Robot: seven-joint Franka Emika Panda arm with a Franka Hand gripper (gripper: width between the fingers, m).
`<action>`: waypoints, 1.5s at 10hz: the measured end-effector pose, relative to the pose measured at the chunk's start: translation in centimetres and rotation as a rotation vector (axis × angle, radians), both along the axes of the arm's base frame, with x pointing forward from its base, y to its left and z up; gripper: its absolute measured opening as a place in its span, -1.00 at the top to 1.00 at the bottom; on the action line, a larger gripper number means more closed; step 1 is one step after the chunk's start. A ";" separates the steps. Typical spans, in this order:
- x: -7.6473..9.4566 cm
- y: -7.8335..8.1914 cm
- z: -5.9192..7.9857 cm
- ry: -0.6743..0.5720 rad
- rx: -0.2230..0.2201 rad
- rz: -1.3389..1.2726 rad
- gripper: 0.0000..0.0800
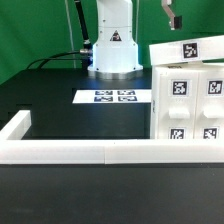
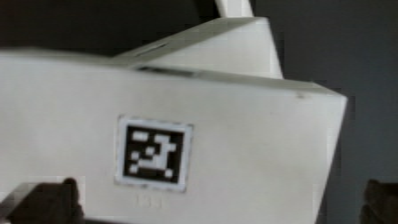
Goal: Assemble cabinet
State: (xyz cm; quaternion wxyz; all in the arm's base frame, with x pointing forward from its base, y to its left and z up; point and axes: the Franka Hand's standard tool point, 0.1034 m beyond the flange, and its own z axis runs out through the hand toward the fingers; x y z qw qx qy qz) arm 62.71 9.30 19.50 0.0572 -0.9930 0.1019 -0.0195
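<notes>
The cabinet [image 1: 190,92] is a large white box with black-and-white square tags, at the exterior view's right. A flat tagged panel lies slanted along its top [image 1: 186,49]. My gripper [image 1: 172,17] hangs in the air above the cabinet, apart from it. In the wrist view the panel's white top with one tag [image 2: 153,151] fills most of the picture. My gripper [image 2: 210,205] is open wide, with dark fingertips [image 2: 43,202] at both sides and nothing between them.
The marker board [image 1: 115,97] lies flat on the black table in front of the robot base [image 1: 112,50]. A low white border wall [image 1: 80,152] runs along the front and up the exterior view's left side. A green backdrop stands behind.
</notes>
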 end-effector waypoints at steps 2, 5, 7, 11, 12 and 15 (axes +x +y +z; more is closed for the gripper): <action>0.0 0.2 0.1 -0.028 -0.011 0.257 -0.99; -0.1 0.2 -0.2 -0.054 -0.025 0.541 -0.99; -0.2 0.0 -0.7 -0.060 -0.045 0.715 -0.99; -0.6 -0.5 -1.4 -0.065 -0.084 1.021 -0.99; -0.6 -0.8 -1.6 -0.066 -0.092 1.066 -0.99; -0.6 -0.8 -2.8 -0.054 -0.109 1.085 -0.99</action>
